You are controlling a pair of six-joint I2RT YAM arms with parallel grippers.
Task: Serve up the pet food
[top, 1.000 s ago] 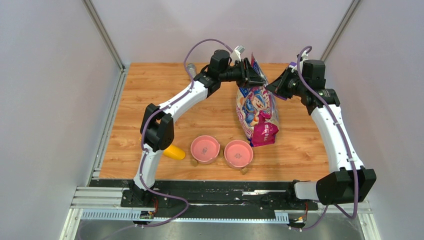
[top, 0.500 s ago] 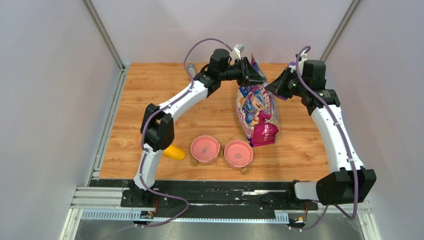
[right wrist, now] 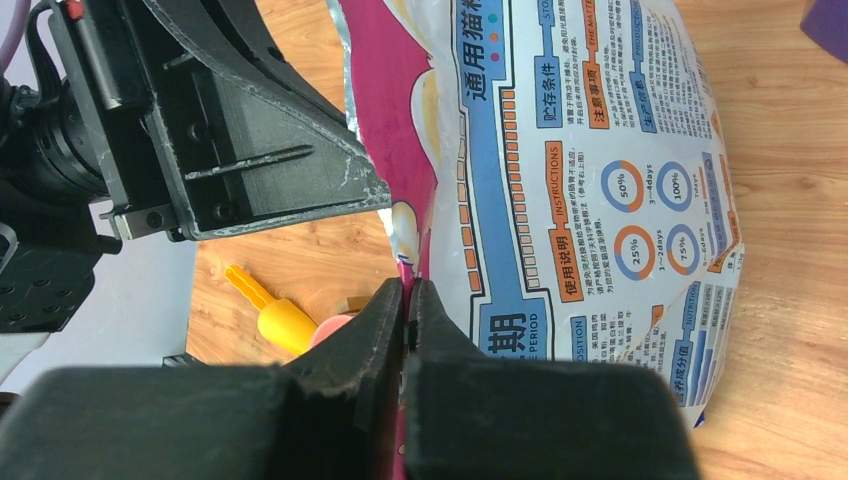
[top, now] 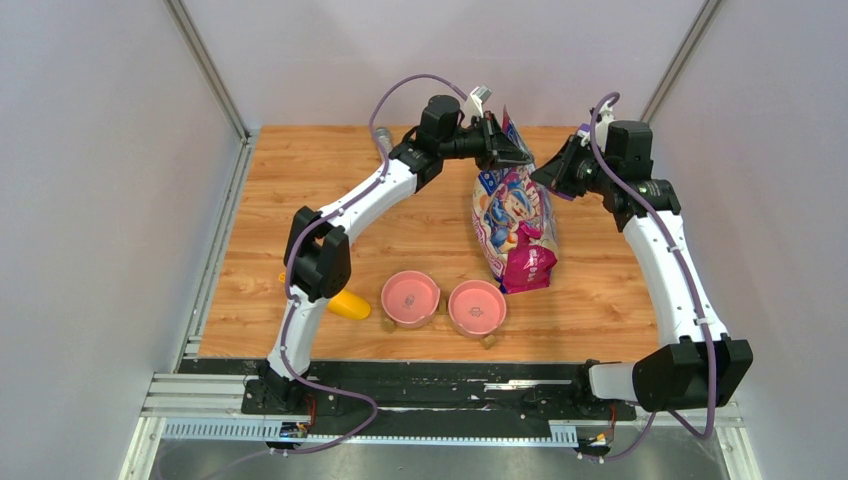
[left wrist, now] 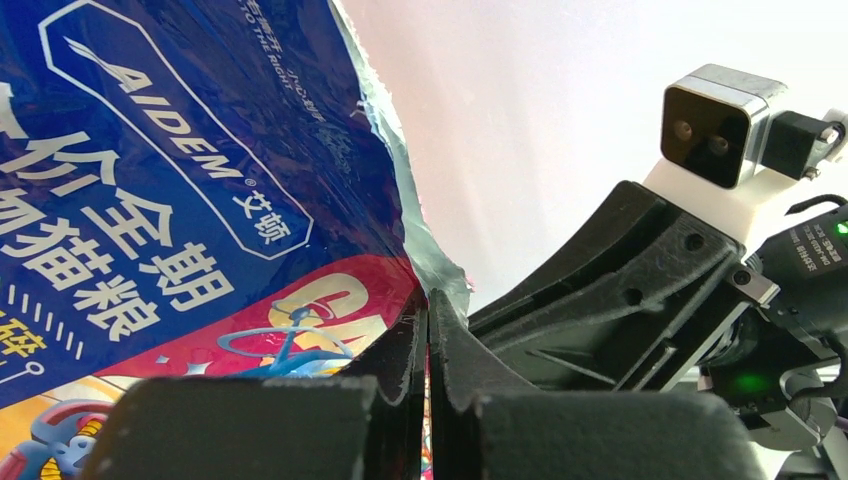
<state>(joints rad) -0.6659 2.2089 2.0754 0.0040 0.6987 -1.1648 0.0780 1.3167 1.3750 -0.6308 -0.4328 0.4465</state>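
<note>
My left claw has just closed on the torn top edge of the glossy purple-pink cartoon-cat bag. My right claw pinches the opposite lip, so I can spread the mouth. The pet food is out of sight, probably inside.

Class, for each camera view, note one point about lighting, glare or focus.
Top external: even, soft light, no harsh shadows on the table. Left wrist: the background behind the bag is blown out white. Right wrist: bag print crisp, the end effector's fingers dark and soft.
</note>
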